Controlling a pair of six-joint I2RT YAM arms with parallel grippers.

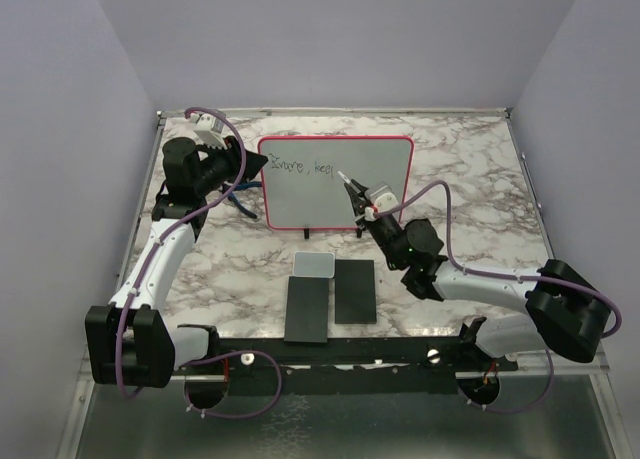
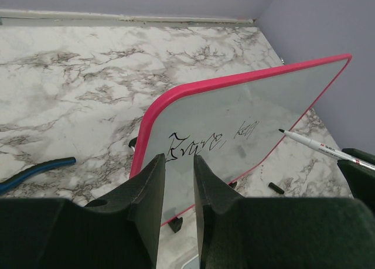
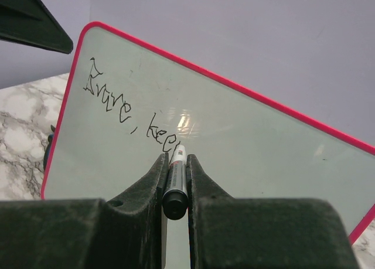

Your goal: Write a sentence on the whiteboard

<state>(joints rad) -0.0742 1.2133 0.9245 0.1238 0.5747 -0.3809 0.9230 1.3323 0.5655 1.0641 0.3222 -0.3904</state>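
The whiteboard [image 1: 335,194] with its red-pink rim stands tilted on small black feet at the back middle of the table. The sentence [image 1: 300,167] so reads "Brave, keep" along its upper left. My right gripper [image 1: 365,209] is shut on a white marker [image 1: 352,191], whose tip is just off the board near the end of "keep". In the right wrist view the marker [image 3: 176,181] lies between the fingers, pointing at the writing [image 3: 129,113] on the board [image 3: 246,140]. My left gripper [image 1: 258,165] sits at the board's left rim. Its jaws [image 2: 179,163] stand a narrow gap apart with nothing between them, over the board [image 2: 252,111].
Two black slabs [image 1: 306,309] [image 1: 354,291] lie in front of the board, with a small grey-white pad [image 1: 315,265] at their far end. A blue-handled tool [image 2: 35,170] lies left of the board. A small black piece [image 2: 276,188] lies on the marble table [image 1: 470,179].
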